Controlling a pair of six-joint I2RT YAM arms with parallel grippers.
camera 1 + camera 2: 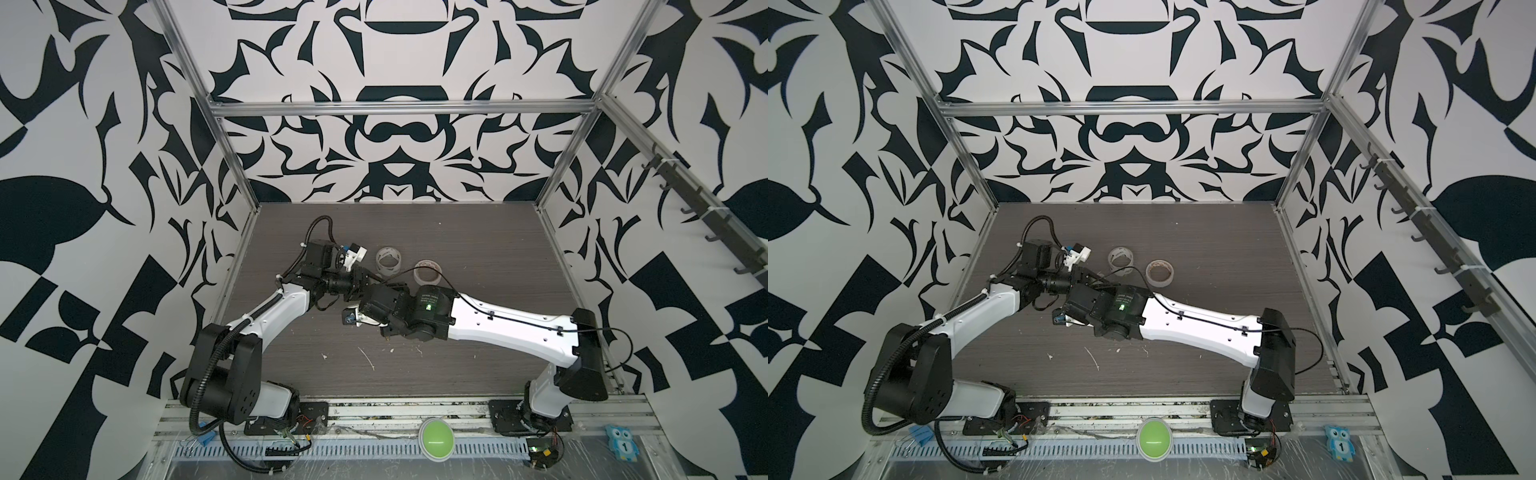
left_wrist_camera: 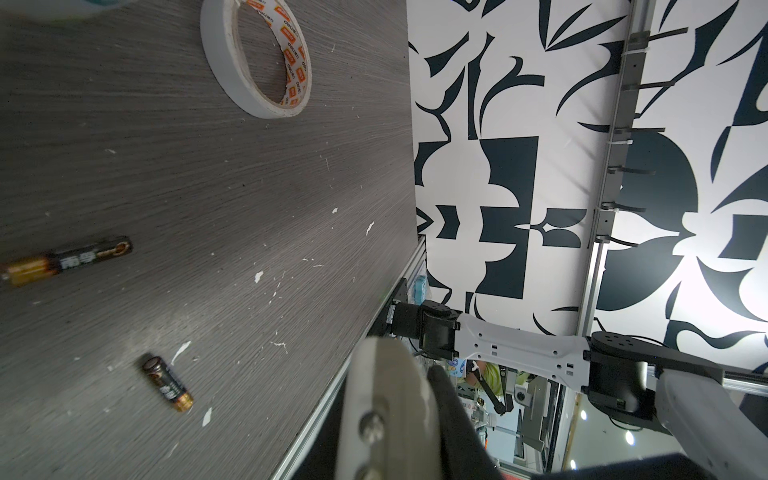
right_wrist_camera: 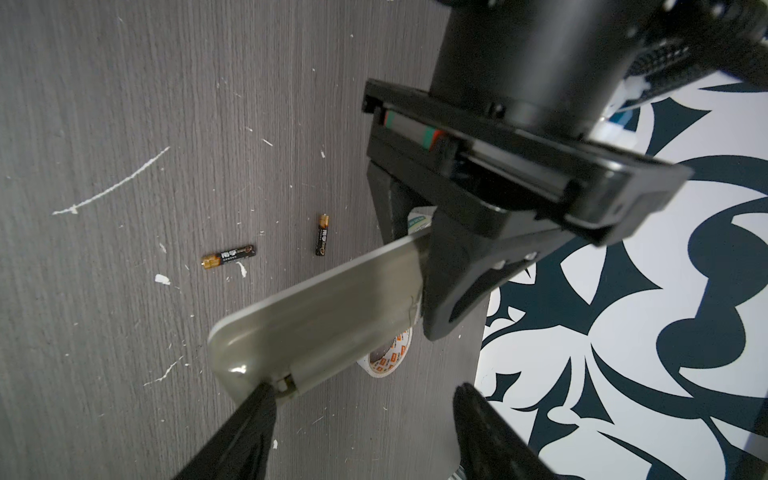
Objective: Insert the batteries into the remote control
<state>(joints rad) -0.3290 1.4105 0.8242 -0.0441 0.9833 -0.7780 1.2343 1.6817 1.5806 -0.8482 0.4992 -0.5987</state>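
Observation:
My left gripper (image 3: 424, 257) is shut on one end of the remote control (image 3: 328, 307), a pale slim body held above the table with its back showing. In the left wrist view the remote control (image 2: 386, 415) fills the gap in my left gripper (image 2: 399, 361). My right gripper (image 3: 363, 390) is open, and one of its fingertips (image 3: 264, 395) touches the remote's free end by the cover seam. The two batteries lie loose and apart on the table, one (image 3: 228, 256) and the other (image 3: 322, 235), also seen in the left wrist view (image 2: 66, 259) (image 2: 168, 382). In both top views the arms hide them.
Two tape rolls (image 1: 390, 261) (image 1: 428, 272) sit just behind the grippers; one tape roll (image 3: 388, 357) shows under the remote. White paint flecks dot the grey wood table (image 1: 478, 257). A green button (image 1: 436, 439) sits on the front rail. Patterned walls close in three sides.

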